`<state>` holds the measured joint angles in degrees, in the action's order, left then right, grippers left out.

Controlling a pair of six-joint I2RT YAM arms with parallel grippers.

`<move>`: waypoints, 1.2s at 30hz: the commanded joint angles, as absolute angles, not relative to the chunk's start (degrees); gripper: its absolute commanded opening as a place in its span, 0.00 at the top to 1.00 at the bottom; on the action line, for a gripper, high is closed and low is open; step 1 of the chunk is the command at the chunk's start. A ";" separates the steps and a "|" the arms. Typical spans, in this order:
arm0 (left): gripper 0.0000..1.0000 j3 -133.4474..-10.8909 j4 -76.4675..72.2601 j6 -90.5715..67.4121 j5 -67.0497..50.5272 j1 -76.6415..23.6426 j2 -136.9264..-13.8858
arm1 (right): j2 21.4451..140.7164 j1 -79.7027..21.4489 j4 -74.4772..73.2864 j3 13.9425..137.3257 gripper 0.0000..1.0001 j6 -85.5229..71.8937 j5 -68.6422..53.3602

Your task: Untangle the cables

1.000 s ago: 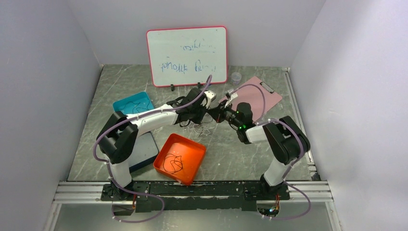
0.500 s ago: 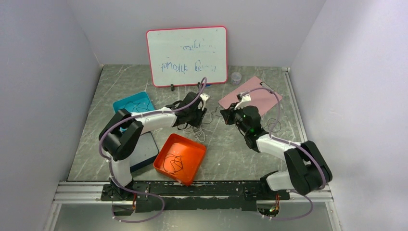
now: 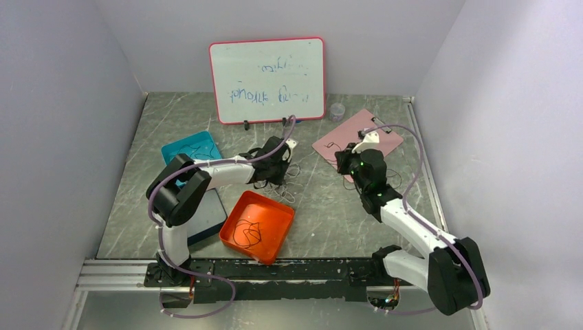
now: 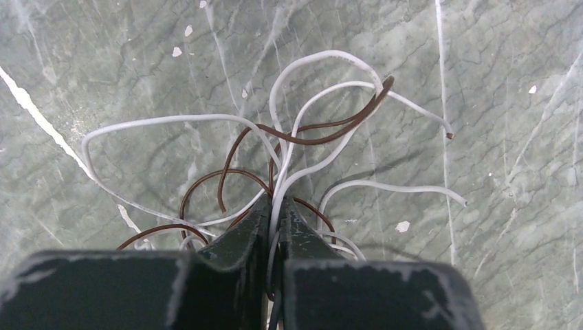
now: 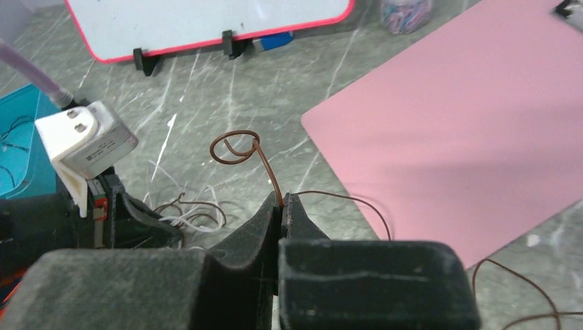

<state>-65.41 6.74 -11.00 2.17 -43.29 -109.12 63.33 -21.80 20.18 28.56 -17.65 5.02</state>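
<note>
A tangle of thin white and brown cables [image 4: 313, 141] lies on the grey marble table; in the top view the tangle [image 3: 287, 180] is left of centre. My left gripper [image 4: 275, 206] is shut on a white cable of this tangle, low over the table, and also shows in the top view [image 3: 280, 163]. My right gripper [image 5: 281, 201] is shut on one thin brown cable [image 5: 234, 148] that ends in a small curl above the jaws. It is held apart from the tangle, to its right [image 3: 342, 159]. More brown cable trails beside the right arm [image 3: 393, 180].
An orange tray [image 3: 280, 209] holding a black cable stands in front of the tangle. A teal tray [image 3: 172, 148] with cable is at the left. A whiteboard [image 3: 268, 79], a pink clipboard [image 3: 388, 141] and a small jar [image 3: 337, 110] are at the back.
My right gripper has drawn back to the right with the brown cable, away from the left gripper. The left gripper has stayed at the tangle and sunk a little lower.
</note>
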 commanded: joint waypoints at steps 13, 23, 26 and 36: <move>0.45 -63.58 3.35 -10.88 -3.65 -42.88 -87.35 | 61.16 -16.87 -5.66 41.74 1.00 -13.68 -1.88; 0.41 -67.84 -1.06 -11.16 -8.17 -43.03 -86.57 | 63.70 -17.62 -7.67 42.97 1.00 -18.66 -8.82; 0.41 -69.58 -1.40 -11.33 -9.14 -43.54 -88.47 | 64.00 -18.14 -7.82 42.97 1.00 -20.09 -9.77; 0.55 -73.78 -4.35 -13.32 -13.45 -46.37 -93.57 | 63.91 -18.89 -6.16 42.47 1.00 -22.37 -12.21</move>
<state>-71.02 -0.40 -12.05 -9.34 -45.45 -92.16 63.90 -18.57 -7.57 41.25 -20.86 -10.04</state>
